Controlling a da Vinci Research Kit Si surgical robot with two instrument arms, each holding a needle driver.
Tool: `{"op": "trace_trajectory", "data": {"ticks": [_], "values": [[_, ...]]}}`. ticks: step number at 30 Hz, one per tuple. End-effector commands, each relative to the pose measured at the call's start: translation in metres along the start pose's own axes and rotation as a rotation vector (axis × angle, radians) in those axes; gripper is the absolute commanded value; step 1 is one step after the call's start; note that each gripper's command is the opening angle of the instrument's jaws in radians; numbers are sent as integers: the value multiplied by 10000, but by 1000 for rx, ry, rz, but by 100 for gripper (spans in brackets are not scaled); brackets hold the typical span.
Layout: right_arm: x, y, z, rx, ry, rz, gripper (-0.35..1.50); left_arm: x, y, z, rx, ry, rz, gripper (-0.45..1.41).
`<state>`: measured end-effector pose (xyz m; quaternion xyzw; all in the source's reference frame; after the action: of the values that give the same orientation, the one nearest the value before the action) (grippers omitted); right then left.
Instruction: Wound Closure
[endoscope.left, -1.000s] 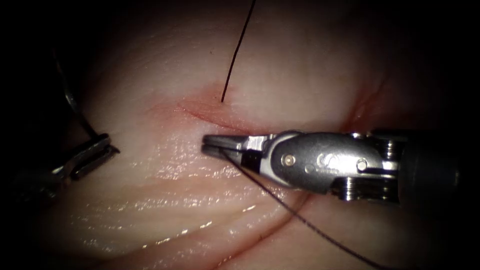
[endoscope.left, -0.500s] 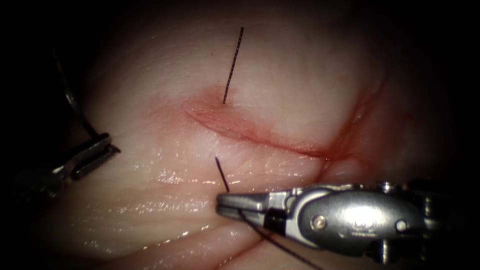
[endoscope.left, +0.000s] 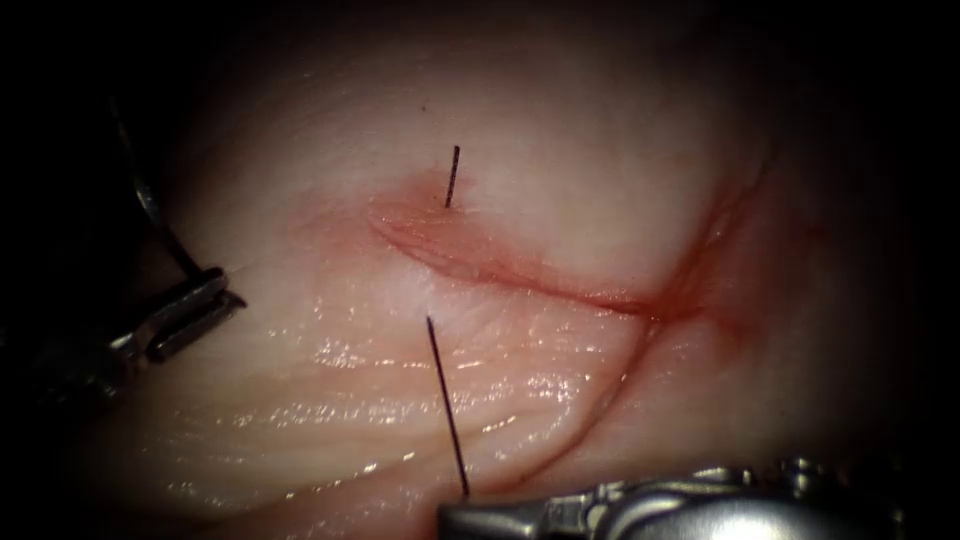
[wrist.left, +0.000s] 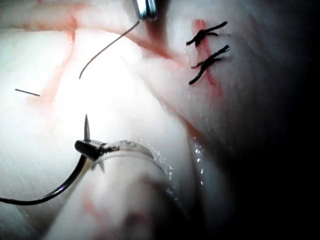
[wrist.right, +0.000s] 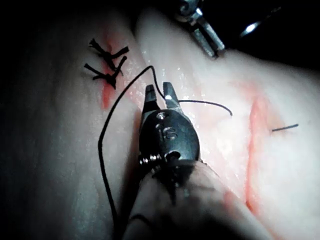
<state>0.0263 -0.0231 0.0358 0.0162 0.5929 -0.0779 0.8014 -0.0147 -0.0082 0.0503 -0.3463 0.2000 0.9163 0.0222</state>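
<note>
1. Your left gripper is closed on the needle, held just behind the tip. The body curves away behind the gripper, and the needle is clear of the tissue.
2. Your right gripper is open beside the thread, which runs from the gripper to its exit point on the near lip of the cut.
3. The thread's free tail stands on the far side of the cut from the right gripper.
4. Versus 1.0 s ago:
   - The right gripper has backed away from the cut with the thread in tow.
   - The tail is much shorter.
   - The left gripper has barely moved.
</note>
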Motion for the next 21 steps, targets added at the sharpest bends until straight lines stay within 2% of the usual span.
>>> {"op": "trace_trajectory", "data": {"ticks": [1, 5, 11, 14, 18, 19, 21], "values": [[-6, 10, 9, -36, -34, 9, 137, 1, 3, 7, 0, 0, 0, -45], [-21, 27, -2, -115, -146, -69, 147, 1, 3, 7, 0, 1, 0, -45], [-39, 55, -25, -164, -334, -217, 147, 0, 3, 6, 0, 1, 0, -45], [-46, 71, -34, -193, -467, -297, 142, 0, 3, 7, 0, 1, 0, -45], [-50, 89, -37, -261, -521, -319, 138, 0, 3, 6, 0, 1, 0, -45], [-50, 94, -38, -281, -500, -302, 131, 0, 3, 6, 0, 1, 1, -45], [-51, 103, -38, -326, -394, -132, 126, 0, 3, 6, 0, 1, 1, -45]]}}
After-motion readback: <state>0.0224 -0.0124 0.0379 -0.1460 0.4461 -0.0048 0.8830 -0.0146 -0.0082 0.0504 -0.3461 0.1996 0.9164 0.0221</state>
